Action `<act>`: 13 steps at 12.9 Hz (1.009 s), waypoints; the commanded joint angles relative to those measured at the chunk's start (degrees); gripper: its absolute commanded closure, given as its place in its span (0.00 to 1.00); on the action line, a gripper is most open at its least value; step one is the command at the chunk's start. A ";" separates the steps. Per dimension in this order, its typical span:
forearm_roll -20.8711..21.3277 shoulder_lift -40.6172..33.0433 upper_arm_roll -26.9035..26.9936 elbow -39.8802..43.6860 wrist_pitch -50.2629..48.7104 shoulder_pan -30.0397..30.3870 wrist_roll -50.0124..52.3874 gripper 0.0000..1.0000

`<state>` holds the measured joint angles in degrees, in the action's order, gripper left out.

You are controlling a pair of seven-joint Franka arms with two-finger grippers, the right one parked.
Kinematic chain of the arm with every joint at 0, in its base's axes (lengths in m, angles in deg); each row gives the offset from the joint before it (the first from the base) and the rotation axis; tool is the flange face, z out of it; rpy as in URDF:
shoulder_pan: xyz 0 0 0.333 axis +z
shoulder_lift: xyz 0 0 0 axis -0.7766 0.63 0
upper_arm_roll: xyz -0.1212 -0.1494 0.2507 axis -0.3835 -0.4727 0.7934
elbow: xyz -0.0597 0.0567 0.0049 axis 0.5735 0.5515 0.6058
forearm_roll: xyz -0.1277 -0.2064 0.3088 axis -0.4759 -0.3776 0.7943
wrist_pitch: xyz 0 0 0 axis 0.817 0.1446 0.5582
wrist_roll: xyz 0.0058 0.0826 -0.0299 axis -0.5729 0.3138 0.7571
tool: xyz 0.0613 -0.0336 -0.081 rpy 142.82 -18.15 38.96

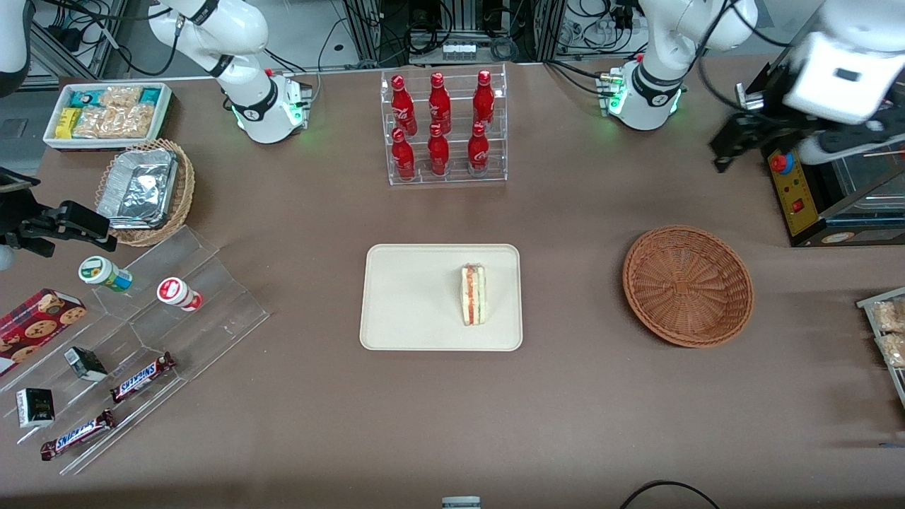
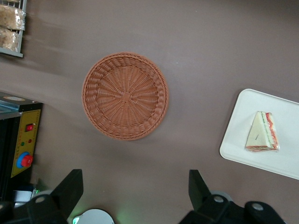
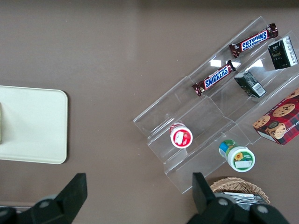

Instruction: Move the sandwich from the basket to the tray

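The sandwich (image 1: 474,294) (image 2: 263,132), a white bread wedge with red and green layers, lies on the cream tray (image 1: 403,297) (image 2: 243,140) at mid-table. The reddish-brown woven basket (image 1: 687,285) (image 2: 125,95) sits beside the tray toward the working arm's end, with nothing in it. My left gripper (image 1: 725,152) (image 2: 134,191) hangs high above the table, farther from the front camera than the basket. Its fingers stand wide open with nothing between them.
An acrylic rack of red bottles (image 1: 444,127) stands farther back than the tray. A black control box with a red button (image 1: 813,191) (image 2: 21,140) and bagged snacks (image 1: 887,332) lie near the basket. A stepped acrylic shelf (image 1: 141,339) and a foil-filled tan basket (image 1: 145,191) sit toward the parked arm's end.
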<state>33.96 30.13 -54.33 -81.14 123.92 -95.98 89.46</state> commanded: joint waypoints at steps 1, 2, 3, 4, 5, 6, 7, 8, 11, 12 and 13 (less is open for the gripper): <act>-0.42 -0.72 0.35 -0.91 0.15 -0.50 -0.61 0.00; -0.68 -0.89 0.35 -0.90 0.33 0.20 -0.61 0.00; -1.11 -0.37 -1.30 -0.90 0.50 4.47 -1.13 0.00; -3.29 0.07 -4.80 -0.90 0.59 8.17 -2.18 0.00; -4.88 0.34 -8.92 -0.90 0.68 14.03 -3.76 0.00; -5.33 0.95 -13.84 -0.90 0.77 19.23 -5.43 0.00; -6.12 1.30 -19.11 -0.90 0.77 24.93 -6.40 0.00; -6.91 1.57 -24.73 -0.90 0.77 31.26 -7.37 0.00; -7.53 2.36 -41.17 -0.90 0.59 48.58 -14.56 0.00; -7.53 2.45 -43.13 -0.90 0.59 50.29 -16.32 0.00; -7.53 2.71 -43.15 -0.90 0.59 50.04 -16.69 0.00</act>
<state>27.23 32.71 -94.82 -82.13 124.28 -48.58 75.43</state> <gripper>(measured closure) 0.000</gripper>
